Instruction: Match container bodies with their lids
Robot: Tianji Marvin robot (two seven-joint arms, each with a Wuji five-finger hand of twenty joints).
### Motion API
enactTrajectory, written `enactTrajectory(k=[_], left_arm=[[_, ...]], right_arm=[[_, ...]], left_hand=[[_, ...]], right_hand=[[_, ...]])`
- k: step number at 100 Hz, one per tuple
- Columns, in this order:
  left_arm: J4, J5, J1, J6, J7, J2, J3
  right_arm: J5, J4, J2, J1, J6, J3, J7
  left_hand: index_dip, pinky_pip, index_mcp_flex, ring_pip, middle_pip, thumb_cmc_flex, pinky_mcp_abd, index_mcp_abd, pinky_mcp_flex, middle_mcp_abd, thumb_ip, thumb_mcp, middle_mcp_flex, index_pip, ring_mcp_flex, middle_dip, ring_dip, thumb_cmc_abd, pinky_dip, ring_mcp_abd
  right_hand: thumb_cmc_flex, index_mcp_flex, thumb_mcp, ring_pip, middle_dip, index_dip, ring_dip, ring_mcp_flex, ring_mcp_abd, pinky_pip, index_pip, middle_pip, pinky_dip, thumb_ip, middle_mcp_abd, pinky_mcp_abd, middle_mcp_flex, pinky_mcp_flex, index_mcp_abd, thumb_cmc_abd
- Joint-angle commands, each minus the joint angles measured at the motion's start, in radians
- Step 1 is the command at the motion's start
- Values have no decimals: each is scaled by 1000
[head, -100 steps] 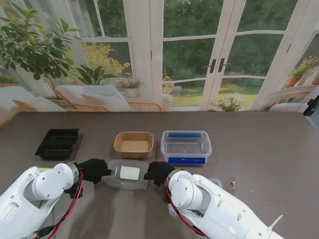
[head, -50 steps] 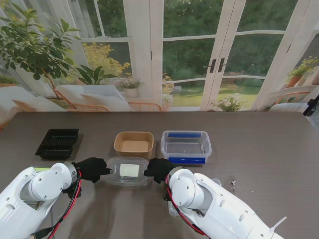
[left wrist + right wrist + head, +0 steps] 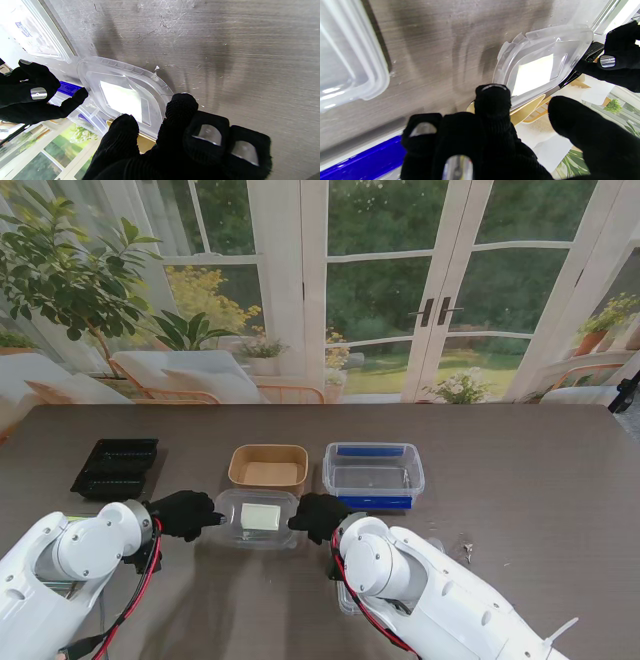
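Clear lid (image 3: 259, 518) with a pale square label at its middle, no print legible on it, held between the two hands just nearer to me than the brown paper bowl (image 3: 268, 468). Left hand (image 3: 184, 513) pinching the lid's left edge, thumb and index fingertip (image 3: 182, 105) closed on the rim in the wrist view. Right hand (image 3: 318, 517) pinching the lid's right edge likewise, one fingertip (image 3: 492, 98) at the rim and thumb on the other side. The lid is lifted off the tabletop (image 3: 520, 470). Clear tub with blue clips (image 3: 373, 474) just right of the bowl. Black tray (image 3: 116, 468) at far left, well apart from the bowl. Another clear lid (image 3: 350, 57) flat on the tabletop, seen in the right wrist view. No readable writing anywhere.
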Motion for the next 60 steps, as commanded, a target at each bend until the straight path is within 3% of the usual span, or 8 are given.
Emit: enactTrajectory(k=[1, 60], left_arm=[[-17, -4, 1, -9, -23, -7, 2], [-2, -2, -24, -23, -44, -2, -14]], right_arm=[[2, -14, -15, 5, -2, -4, 13], [11, -1, -29, 32, 20, -7, -3]], left_hand=[[7, 53, 16, 12, 2, 15, -4, -165, -4, 100, 13, -6, 2, 11, 15, 0, 16, 46, 24, 34], [7, 49, 18, 11, 0, 16, -2, -163, -5, 103, 13, -6, 2, 13, 15, 0, 17, 46, 28, 35]], right_hand=[[-28, -8, 13, 85, 2, -22, -5, 3, -80, 225, -71, 13, -13, 19, 75, 19, 105, 471, -197, 13], [-29, -1, 10, 84, 2, -24, -7, 3, -80, 225, -76, 12, -15, 18, 77, 22, 105, 471, -196, 14]])
